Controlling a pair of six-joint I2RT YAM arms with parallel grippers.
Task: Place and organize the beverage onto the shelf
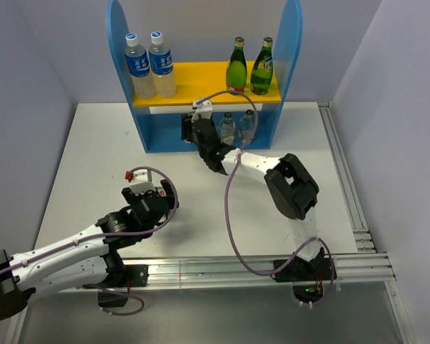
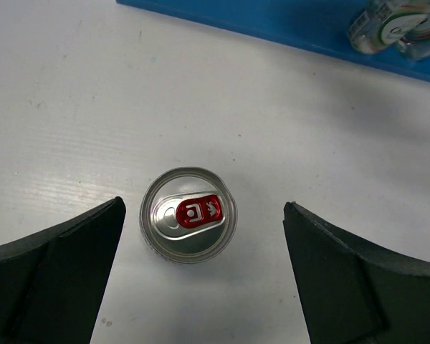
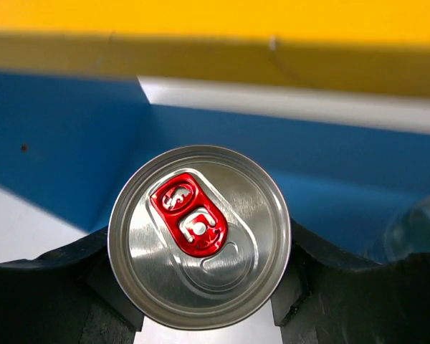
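While the right gripper pinches a slim silver red-tabbed can at the mouth of the lower compartment of the blue shelf, the left gripper hangs spread directly above a second such can, which stands upright and untouched on the white table.

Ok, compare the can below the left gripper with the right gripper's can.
The left can stands free on the table between the fingers of the open left gripper; the right can is clamped in the right gripper. The left can sits in front of the shelf; the right can is below its yellow board. Both show unopened silver tops with red tabs.
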